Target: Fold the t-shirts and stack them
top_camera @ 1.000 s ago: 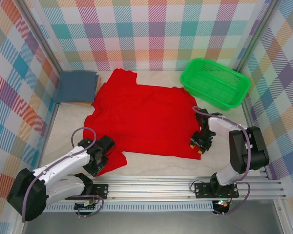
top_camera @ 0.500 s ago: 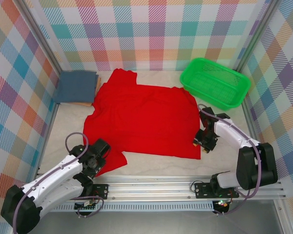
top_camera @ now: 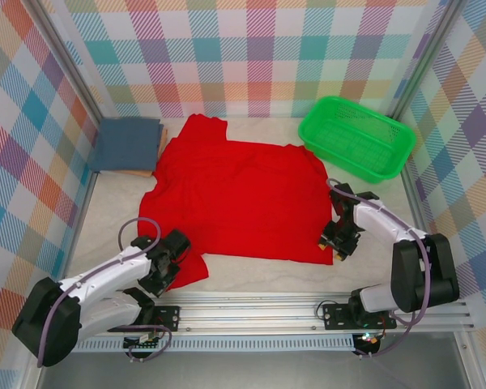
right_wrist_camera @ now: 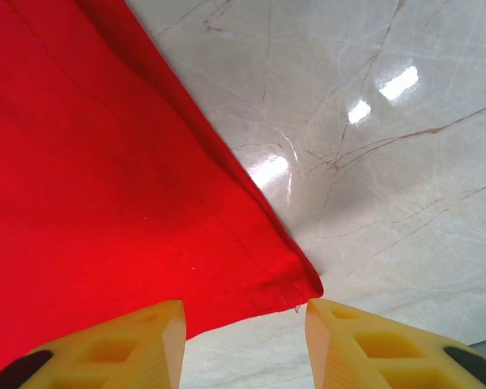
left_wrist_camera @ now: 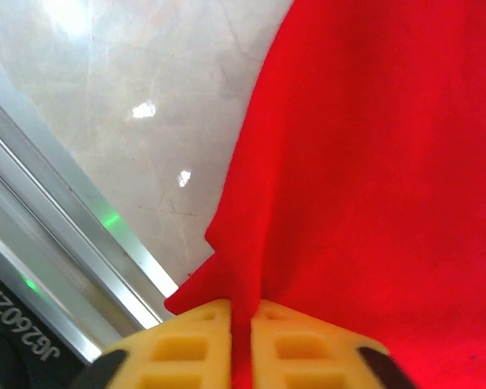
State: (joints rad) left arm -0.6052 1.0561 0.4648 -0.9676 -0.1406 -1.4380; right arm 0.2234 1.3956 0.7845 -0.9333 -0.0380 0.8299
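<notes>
The red t-shirt (top_camera: 239, 194) lies spread flat across the middle of the table, plain side up. My left gripper (top_camera: 168, 269) is at its near left corner, and in the left wrist view the yellow fingers (left_wrist_camera: 186, 340) are shut on a pinched fold of the red cloth (left_wrist_camera: 373, 162). My right gripper (top_camera: 338, 241) hovers open at the near right corner. In the right wrist view that red corner (right_wrist_camera: 292, 279) lies on the table between the spread fingertips (right_wrist_camera: 158, 324), untouched. The slate-blue t-shirt (top_camera: 127, 144) lies folded at the far left.
A green mesh basket (top_camera: 356, 138) stands at the far right, close to the red shirt's far right edge. A tan piece peeks out from under the blue shirt (top_camera: 160, 142). An aluminium rail (top_camera: 251, 312) runs along the near edge. Plaid walls enclose the pale table (top_camera: 113, 207).
My left gripper has closed on the red shirt's near left corner. The right gripper has shifted slightly along the near right corner and stays open.
</notes>
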